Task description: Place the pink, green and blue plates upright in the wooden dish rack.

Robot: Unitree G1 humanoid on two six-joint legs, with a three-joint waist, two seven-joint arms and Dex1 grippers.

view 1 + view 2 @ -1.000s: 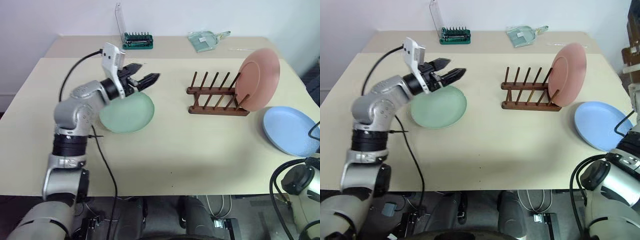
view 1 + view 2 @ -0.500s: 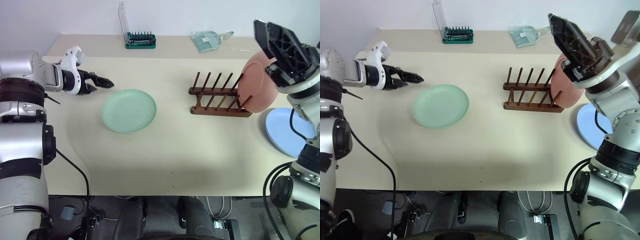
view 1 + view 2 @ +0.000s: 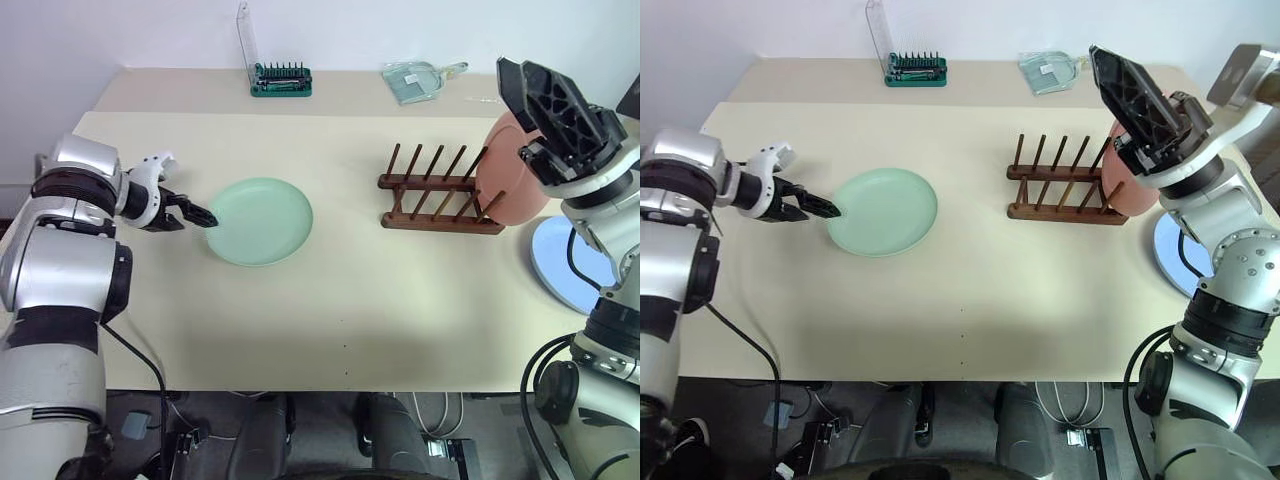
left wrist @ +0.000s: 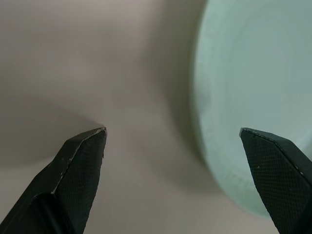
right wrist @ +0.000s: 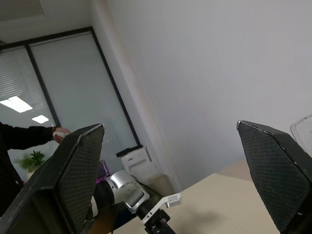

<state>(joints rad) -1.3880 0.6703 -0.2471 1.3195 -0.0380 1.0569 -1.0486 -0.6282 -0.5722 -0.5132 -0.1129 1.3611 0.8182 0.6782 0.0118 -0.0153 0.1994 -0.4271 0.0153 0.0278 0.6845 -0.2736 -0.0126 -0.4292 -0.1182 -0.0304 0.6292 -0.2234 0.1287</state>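
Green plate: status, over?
Left gripper open at the green plate rim, plate flat on table. Right gripper open, raised. Pink plate in wooden dish rack; blue plate flat. Path clear.

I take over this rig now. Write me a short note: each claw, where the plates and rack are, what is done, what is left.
Left claw: open, empty, low at the left rim of the green plate, which lies flat on the table.
Right claw: open, empty, raised above the rack's right end.
Pink plate: upright at the right end of the rack. Done.
Blue plate: flat, right of the rack.
Left: green and blue plates into the rack.
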